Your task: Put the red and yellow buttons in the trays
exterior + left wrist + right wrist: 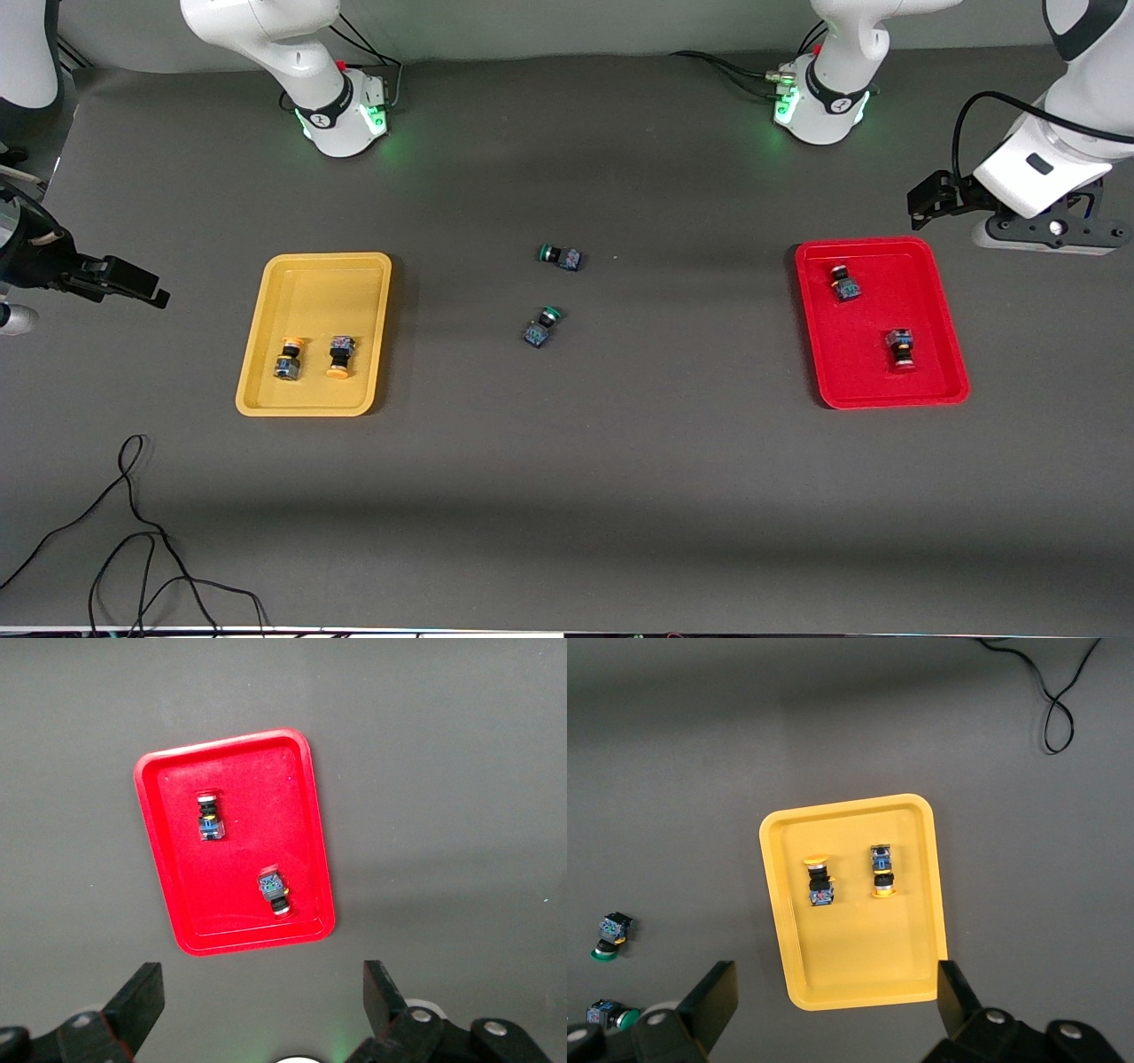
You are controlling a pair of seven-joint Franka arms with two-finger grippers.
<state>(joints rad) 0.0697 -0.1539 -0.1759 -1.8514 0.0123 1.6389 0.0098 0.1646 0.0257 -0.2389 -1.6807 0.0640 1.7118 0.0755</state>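
Resting on the desk toward the right arm's end: yellow tray (314,266), holding two yellow buttons (288,356) side by side, one with cap pointing away from the front camera, the other (339,355) with cap pointing toward it. Resting toward the left arm's end: red tray (873,252), holding two red buttons well apart, one (845,282) farther from the front camera, the other (901,347) nearer to it. Lying on the bare desk between the trays: two green buttons (560,256), one (542,326) nearer to the front camera than the other, apart from each other. Waiting, left tool (257,992): raised past the red tray's edge at the left arm's end of the desk, fingers (142,1001) spread wide, nothing between them. Waiting, right tool (833,997): raised at the right arm's end of the desk beside the yellow tray, fingers (718,992) spread wide, nothing between them. Trailing across the desk corner nearest the front camera at the right arm's end: black cable (133,532).
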